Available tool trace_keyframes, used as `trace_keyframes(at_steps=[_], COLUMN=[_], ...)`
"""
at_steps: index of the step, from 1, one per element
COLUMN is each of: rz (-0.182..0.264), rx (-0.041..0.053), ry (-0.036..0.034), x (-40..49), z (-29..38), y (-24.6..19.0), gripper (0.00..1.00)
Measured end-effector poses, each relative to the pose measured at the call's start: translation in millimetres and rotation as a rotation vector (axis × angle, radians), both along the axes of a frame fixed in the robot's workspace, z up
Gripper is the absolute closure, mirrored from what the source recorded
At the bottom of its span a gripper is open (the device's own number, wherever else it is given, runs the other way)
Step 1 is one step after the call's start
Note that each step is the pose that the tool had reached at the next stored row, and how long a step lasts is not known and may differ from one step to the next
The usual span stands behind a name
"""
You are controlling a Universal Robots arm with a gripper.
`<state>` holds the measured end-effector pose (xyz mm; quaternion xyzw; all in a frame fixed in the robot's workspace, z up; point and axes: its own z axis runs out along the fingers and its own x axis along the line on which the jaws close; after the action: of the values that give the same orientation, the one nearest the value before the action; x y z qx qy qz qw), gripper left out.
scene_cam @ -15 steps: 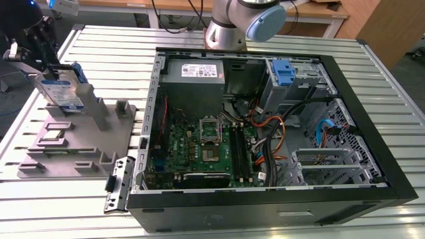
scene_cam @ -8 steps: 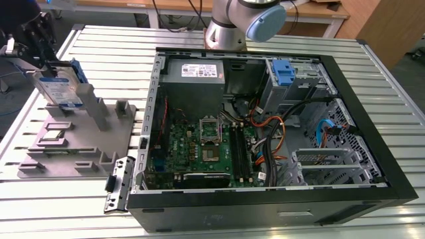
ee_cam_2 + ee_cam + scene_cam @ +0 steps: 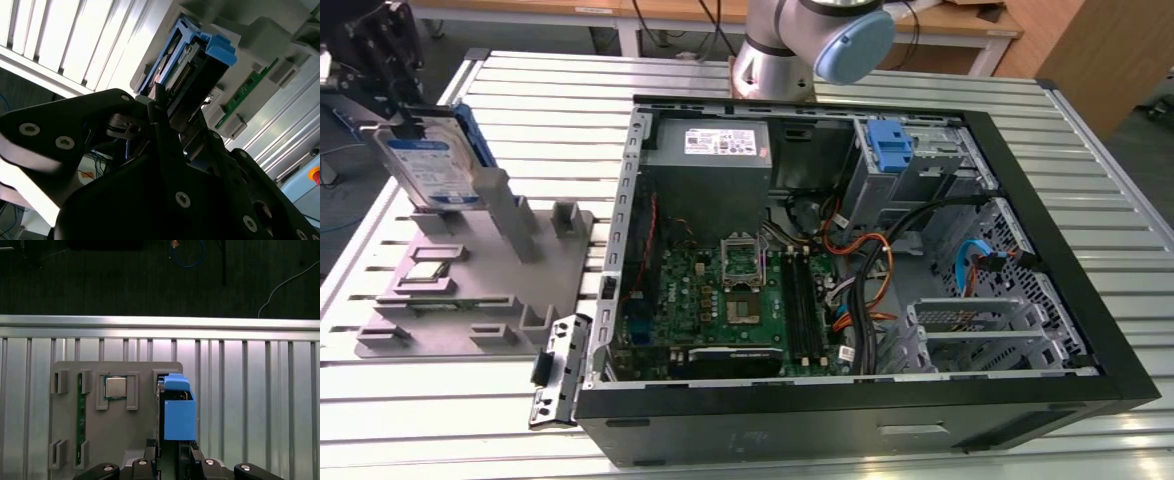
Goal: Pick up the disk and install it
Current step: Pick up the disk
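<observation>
Silver metal with a blue-and-white label and blue plastic side rails, the flat rectangular disk [image 3: 434,165] [image 3: 190,70] [image 3: 179,417] stands on edge in a slot of the grey fixture plate [image 3: 480,290] on the slatted aluminium table [image 3: 720,440], at the exterior view's left, well apart from the open black computer case [image 3: 1067,330]. The black gripper [image 3: 403,118] [image 3: 172,107] [image 3: 175,452] sits at the disk's upper end. Whether it squeezes the disk or rests slack around it, I cannot tell. A square silver processor chip [image 3: 115,388] lies in the plate nearby.
</observation>
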<state>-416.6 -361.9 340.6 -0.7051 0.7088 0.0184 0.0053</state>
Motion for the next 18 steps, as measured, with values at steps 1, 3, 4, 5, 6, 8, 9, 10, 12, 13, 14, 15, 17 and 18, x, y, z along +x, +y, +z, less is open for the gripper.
trace_keyframes(at_steps=[1, 3, 4, 5, 6, 8, 9, 10, 12, 13, 14, 15, 17, 18], rz=[0.0, 0.0, 0.0, 0.0, 0.0, 0.0, 0.0, 0.0, 0.0, 0.0, 0.0, 0.0, 0.0, 0.0], rx=[0.0, 0.0, 0.0, 0.0001, 0.0001, 0.0, 0.0, 0.0001, 0.0001, 0.0001, 0.0, 0.0, 0.0, 0.0001], ry=[-0.0001, 0.0, 0.0, -0.0002, -0.0003, -0.0001, -0.0001, -0.0001, -0.0001, -0.0001, 0.0, -0.0001, -0.0001, -0.0001], x=[0.0, 0.0, 0.0, 0.0, 0.0, 0.0, 0.0, 0.0, 0.0, 0.0, 0.0, 0.0, 0.0, 0.0], z=[3.1, 8.8, 9.5, 9.4, 9.5, 9.6, 9.7, 9.7, 9.7, 9.7, 9.8, 9.8, 9.8, 9.9], y=[0.0, 0.0, 0.0, 0.0, 0.0, 0.0, 0.0, 0.0, 0.0, 0.0, 0.0, 0.0, 0.0, 0.0], gripper=[0.65, 0.65, 0.65, 0.65, 0.65, 0.65, 0.65, 0.65, 0.65, 0.65, 0.65, 0.65, 0.65, 0.65])
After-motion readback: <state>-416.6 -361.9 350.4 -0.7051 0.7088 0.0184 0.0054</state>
